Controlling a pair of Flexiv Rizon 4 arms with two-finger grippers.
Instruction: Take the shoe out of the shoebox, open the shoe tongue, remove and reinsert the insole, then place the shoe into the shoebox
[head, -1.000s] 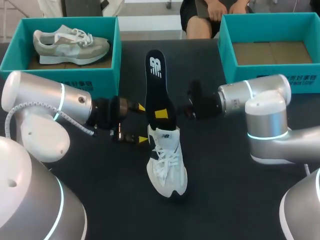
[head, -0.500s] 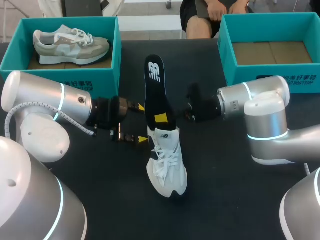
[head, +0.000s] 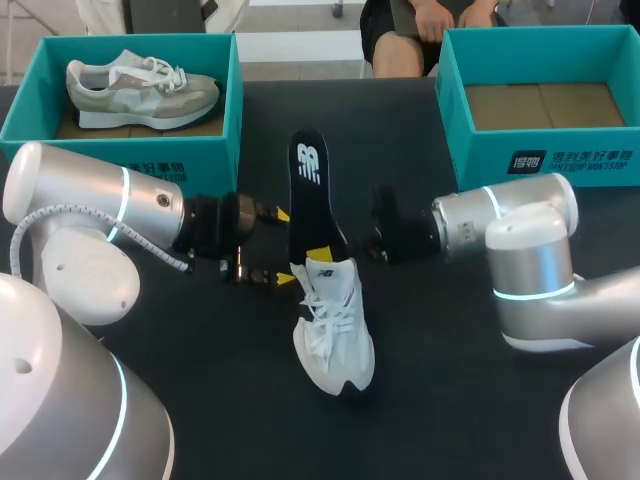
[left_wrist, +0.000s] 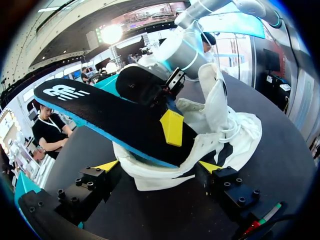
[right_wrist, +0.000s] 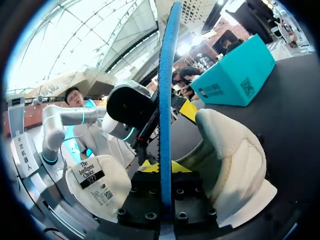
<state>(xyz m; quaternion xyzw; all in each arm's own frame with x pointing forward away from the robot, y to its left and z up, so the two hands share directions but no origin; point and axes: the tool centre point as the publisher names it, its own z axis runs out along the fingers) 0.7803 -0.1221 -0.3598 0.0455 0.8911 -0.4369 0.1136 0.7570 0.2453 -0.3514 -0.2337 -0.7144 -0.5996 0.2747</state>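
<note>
here right tool (right_wrist: 164, 169) pinches flat black insole (head: 308, 185); left tool (head: 285, 246) seemingly open beside shoe (head: 335, 330).

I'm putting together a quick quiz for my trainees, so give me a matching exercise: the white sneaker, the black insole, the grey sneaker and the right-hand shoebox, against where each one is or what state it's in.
Things:
1. white sneaker
2. black insole
3. grey sneaker
4. right shoebox

Places or states:
A. lying in the left shoebox
B. no shoe inside, bare cardboard floor
C. standing on the table
D. clamped by the right gripper, one end in a shoe's opening

Pairs: 1-C, 2-D, 3-A, 4-B
</note>
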